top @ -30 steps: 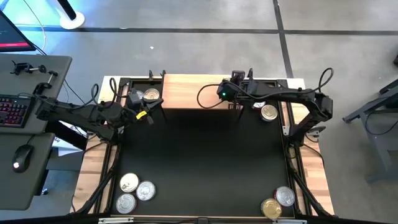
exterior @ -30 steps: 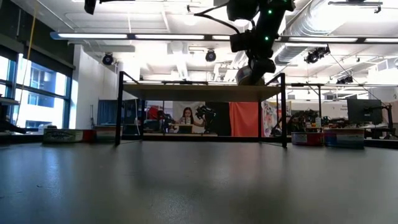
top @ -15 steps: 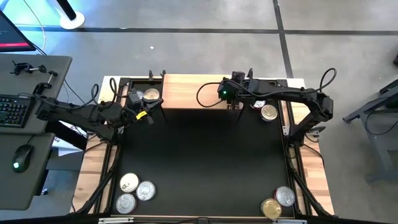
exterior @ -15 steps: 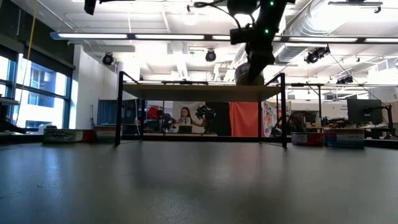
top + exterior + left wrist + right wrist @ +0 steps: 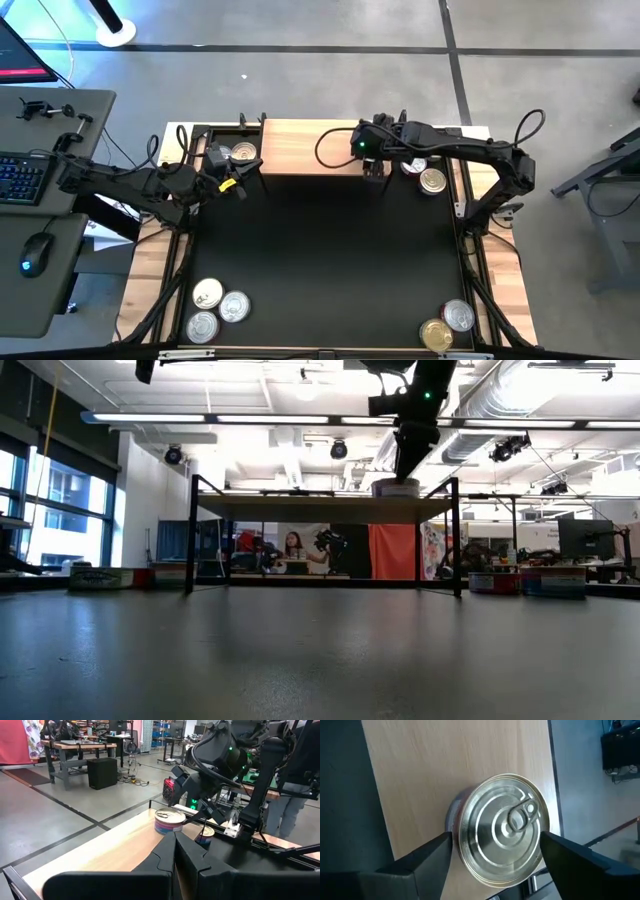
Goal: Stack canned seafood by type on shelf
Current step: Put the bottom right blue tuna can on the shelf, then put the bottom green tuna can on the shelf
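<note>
A silver-lidded can (image 5: pixel 502 828) is being released on the shelf (image 5: pixel 300 145) toward its right end; the right gripper (image 5: pixel 495 852) fingers are spread beside it. Lifting clear is called for next.

Overhead down, low level; both share shelf (image 5: pixel 300 145).

A robotics lab, seen from my own table.
I see exposed silver ceiling ducts (image 5: pixel 520 400), cluttered wooden workbenches (image 5: pixel 82 747), and a grey concrete floor (image 5: pixel 300 85).
</note>
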